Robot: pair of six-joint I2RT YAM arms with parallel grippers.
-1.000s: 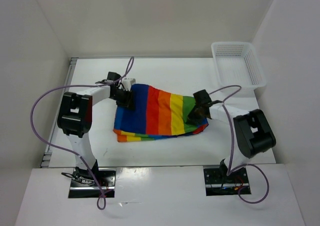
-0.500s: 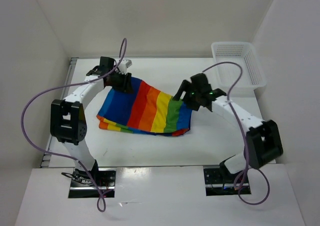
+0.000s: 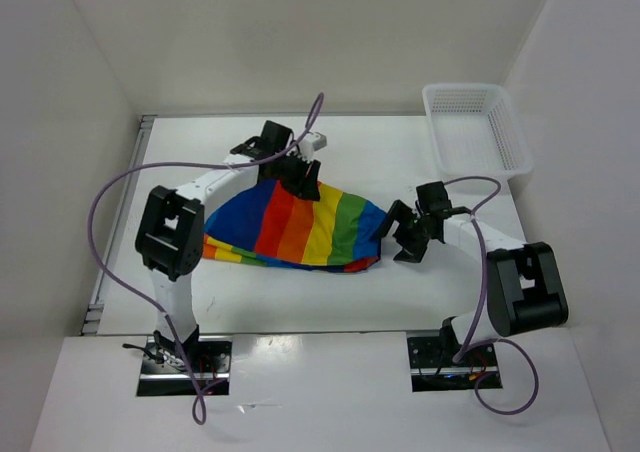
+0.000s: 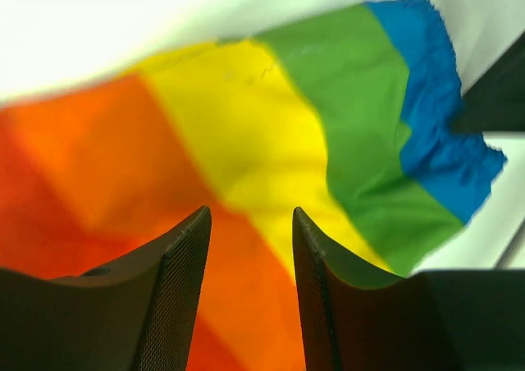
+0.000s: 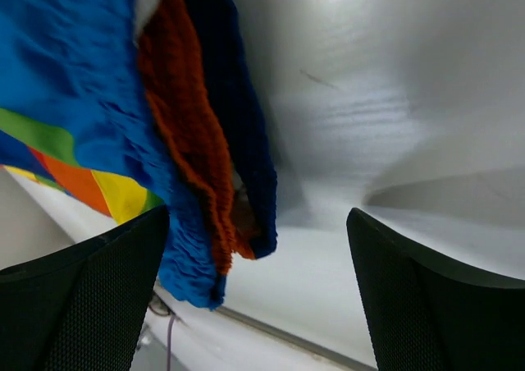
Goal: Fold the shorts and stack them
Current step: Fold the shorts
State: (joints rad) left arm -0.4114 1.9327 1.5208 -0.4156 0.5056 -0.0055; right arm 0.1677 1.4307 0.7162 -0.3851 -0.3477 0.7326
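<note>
The rainbow-striped shorts point(image 3: 300, 230) lie bunched in the middle of the table. My left gripper point(image 3: 303, 179) hovers above them. In the left wrist view its half-closed fingers point(image 4: 184, 289) have orange and yellow fabric point(image 4: 246, 116) filling the gap between them. My right gripper point(image 3: 403, 234) hangs just right of the shorts' blue end with its jaws wide apart. In the right wrist view the blue and orange hem point(image 5: 197, 149) droops near my right gripper's point(image 5: 258, 215) left finger, touching neither pad.
A white mesh basket point(image 3: 475, 127) stands at the back right corner of the white table point(image 3: 400, 152). White walls close in the back and both sides. A purple cable loops above each arm.
My right gripper let go of the shorts' right end and drew back to the right. My left gripper rose and moved rightward above the shorts.
</note>
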